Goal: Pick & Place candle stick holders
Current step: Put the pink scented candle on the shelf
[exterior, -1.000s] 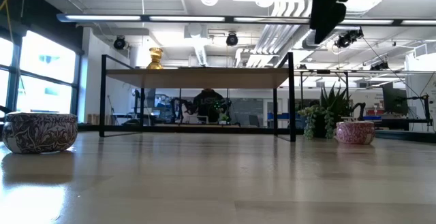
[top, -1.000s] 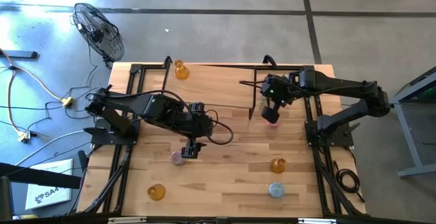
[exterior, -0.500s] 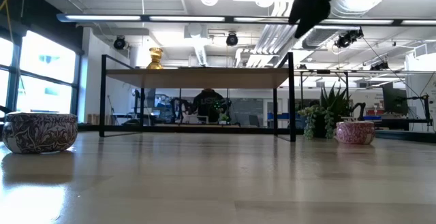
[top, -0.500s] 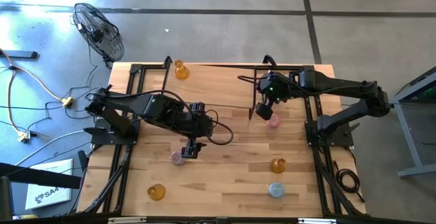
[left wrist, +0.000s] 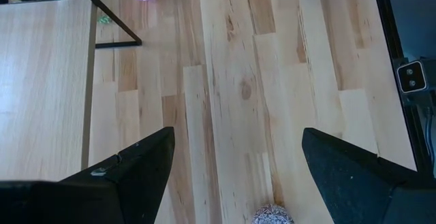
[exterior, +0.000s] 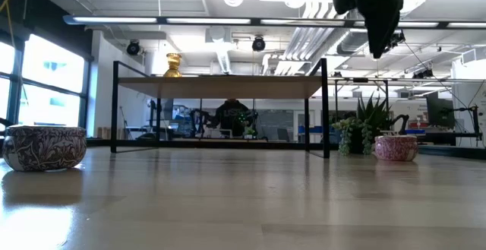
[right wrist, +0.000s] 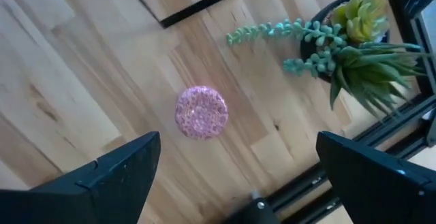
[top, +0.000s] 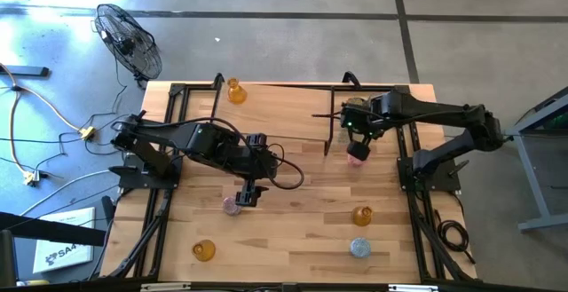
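Note:
Two pink candle stick holders stand on the table. One [top: 231, 205] [left wrist: 272, 215] is just below my open left gripper [top: 248, 194] [left wrist: 235, 176]. The other [top: 357, 156] [right wrist: 201, 112] stands under my open right gripper [top: 355, 139] [right wrist: 238, 183], which hangs above it pointing steeply down and touches nothing. An amber holder [top: 235, 90] [exterior: 173, 64] stands on the top of a small black-framed wooden shelf [top: 266, 114]. Two more amber holders [top: 362, 215] [top: 204, 250] and a light blue one [top: 359, 248] stand near the table's front edge.
A spiky green potted plant [right wrist: 347, 40] [exterior: 364, 125] stands close to the right-hand pink holder, beside the shelf's black leg [right wrist: 204, 3]. The black frames of the arms' bases [top: 417, 194] run along both sides of the table. Bare wood lies in the table's middle [top: 302, 203].
My right gripper swung toward the table's left, off the pink holder, then came back to the right and now hangs over it again, tipped more steeply down. It has stayed open. The holder has not moved.

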`<state>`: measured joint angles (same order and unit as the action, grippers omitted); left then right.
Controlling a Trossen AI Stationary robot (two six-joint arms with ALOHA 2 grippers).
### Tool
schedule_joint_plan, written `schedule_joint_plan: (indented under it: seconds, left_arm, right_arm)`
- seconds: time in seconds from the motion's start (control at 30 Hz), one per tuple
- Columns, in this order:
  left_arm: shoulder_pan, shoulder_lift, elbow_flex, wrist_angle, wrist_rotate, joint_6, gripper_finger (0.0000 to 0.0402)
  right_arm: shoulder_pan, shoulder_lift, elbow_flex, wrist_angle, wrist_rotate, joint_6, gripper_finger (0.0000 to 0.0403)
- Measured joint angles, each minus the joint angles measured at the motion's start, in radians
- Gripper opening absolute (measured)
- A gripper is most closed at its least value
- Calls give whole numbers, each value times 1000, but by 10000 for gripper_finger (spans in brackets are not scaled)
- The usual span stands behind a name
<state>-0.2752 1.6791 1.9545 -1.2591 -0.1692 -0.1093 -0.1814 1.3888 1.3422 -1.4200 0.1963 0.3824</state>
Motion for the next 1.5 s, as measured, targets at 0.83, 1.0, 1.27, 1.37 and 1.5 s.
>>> schedule_joint_plan:
  seconds: [0.83, 1.0, 1.27, 1.37, 1.5]
  left_arm:
    - [0, 0, 0, 11, 0, -8, 314]
    - [0, 0, 0, 31, 0, -8, 314]
    - [0, 0, 0, 32, 0, -8, 314]
    - [0, 0, 0, 30, 0, -8, 314]
    - [0, 0, 0, 30, 0, -8, 314]
  right_arm:
    - [-2, 62, -475, 433, -144, -139, 387]
    - [-3, 80, -475, 453, -132, -140, 387]
    - [-16, 117, -475, 482, -127, -156, 387]
    - [-26, 117, -475, 479, -128, -156, 387]
    - [-43, 117, -475, 476, -137, -159, 387]
